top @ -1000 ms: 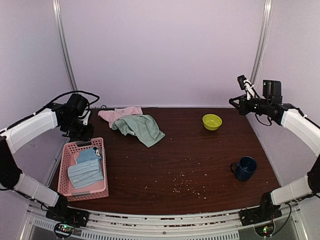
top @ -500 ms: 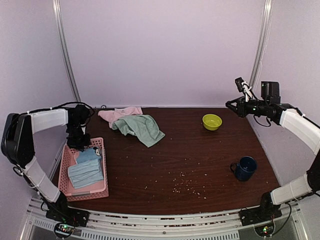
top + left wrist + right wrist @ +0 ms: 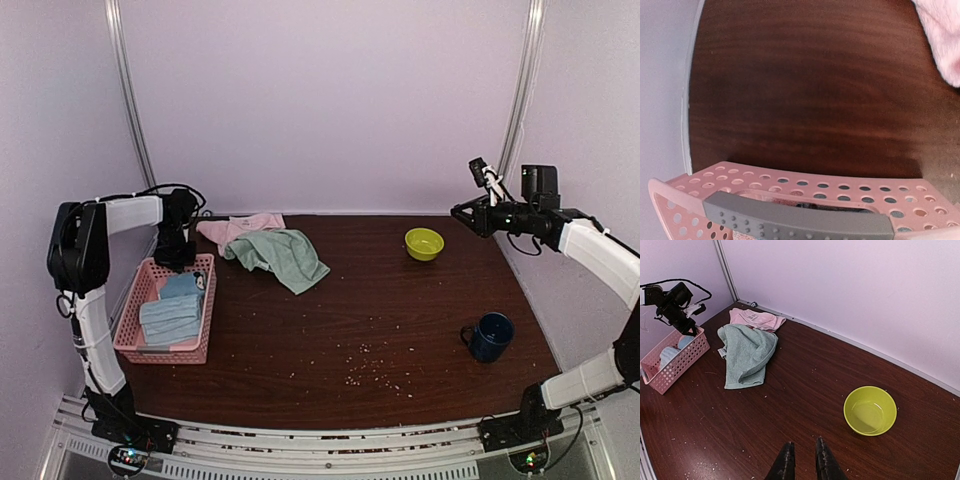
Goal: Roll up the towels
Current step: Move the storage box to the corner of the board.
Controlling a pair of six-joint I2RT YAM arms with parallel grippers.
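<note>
My left gripper (image 3: 179,260) is clamped on the far rim of the pink basket (image 3: 160,356), which sits at the table's (image 3: 400,320) left edge. My right gripper (image 3: 803,442) hangs above the far right corner, jaws slightly parted, holding nothing. The green towel (image 3: 278,257) lies crumpled near the far edge, overlapping the pink towel (image 3: 238,228) behind it.

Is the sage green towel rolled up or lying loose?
Loose, not rolled: the green towel lies spread and rumpled on the table, its far edge touching the pink towel.
</note>
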